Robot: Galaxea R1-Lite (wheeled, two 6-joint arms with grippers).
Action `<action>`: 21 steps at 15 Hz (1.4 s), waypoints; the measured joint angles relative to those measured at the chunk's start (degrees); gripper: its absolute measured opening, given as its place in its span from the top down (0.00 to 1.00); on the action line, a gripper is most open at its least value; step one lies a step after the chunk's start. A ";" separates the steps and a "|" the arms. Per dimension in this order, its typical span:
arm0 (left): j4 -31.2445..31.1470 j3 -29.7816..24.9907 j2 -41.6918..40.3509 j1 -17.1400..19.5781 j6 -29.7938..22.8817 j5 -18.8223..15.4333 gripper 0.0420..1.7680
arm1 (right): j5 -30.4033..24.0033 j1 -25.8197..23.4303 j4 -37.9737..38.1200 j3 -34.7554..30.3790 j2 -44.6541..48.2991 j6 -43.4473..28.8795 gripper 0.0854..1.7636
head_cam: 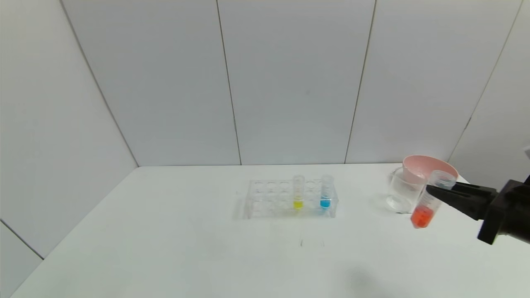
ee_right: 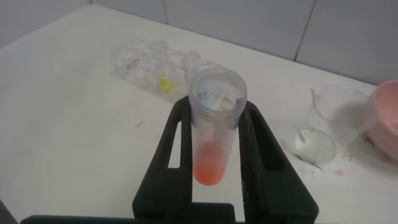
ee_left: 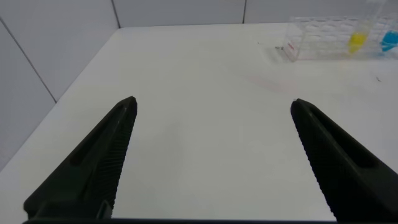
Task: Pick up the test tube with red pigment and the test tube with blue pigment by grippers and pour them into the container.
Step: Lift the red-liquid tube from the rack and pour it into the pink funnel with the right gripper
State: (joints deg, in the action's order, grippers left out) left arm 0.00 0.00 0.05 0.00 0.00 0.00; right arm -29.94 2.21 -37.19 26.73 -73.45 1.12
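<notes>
One test tube with red pigment (head_cam: 428, 200) is in the air at the table's right side, clamped near its upper half by the right gripper (head_cam: 430, 191), its open mouth uppermost and leaning slightly away from the robot, the orange-red liquid pooled in its rounded bottom. It hangs just beside the container (head_cam: 402, 191), the small clear beaker with a pouring lip, on the side nearer the robot; the pink bowl (head_cam: 426, 166) stands right behind the beaker. The step in hand looks like the carry to the pour, and doing it well probably means bringing the tube's mouth over the beaker's rim, not the bowl's, before tilting, then rolling the wrist slowly so the liquid runs down inside the glass and does not splash on the white table (head_cam: 165, 231). In the right wrist view the black fingers (ee_right: 255, 155) press on either side of the tube, so the jaws are narrowed firmly onto it. The test tube with blue pigment (head_cam: 326, 192) stands upright in the clear tube rack (head_cam: 269, 198) near the table's middle, one hole apart from a tube with yellow liquid (head_cam: 298, 192). The left gripper (ee_left: 214, 130) hovers over bare table well left of the rack, jaws spread wide and holding nothing.
</notes>
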 joint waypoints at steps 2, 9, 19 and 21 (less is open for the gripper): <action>0.00 0.00 0.00 0.00 0.00 0.00 0.00 | -7.77 -9.20 0.83 -0.13 0.99 2.62 0.75; 0.00 0.00 0.00 0.00 0.00 0.00 0.00 | -19.98 -28.96 1.26 7.69 -7.80 12.80 0.75; 0.00 0.00 0.00 0.00 0.00 0.00 0.00 | -19.14 -25.97 4.13 28.67 -30.57 22.00 0.75; 0.00 0.00 0.00 0.00 0.00 0.00 0.00 | -17.76 -24.42 10.44 32.70 -32.32 24.36 0.75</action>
State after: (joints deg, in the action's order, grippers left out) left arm 0.00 0.00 0.05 0.00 0.00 0.00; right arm -47.70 -22.21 -26.76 59.43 -105.77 25.48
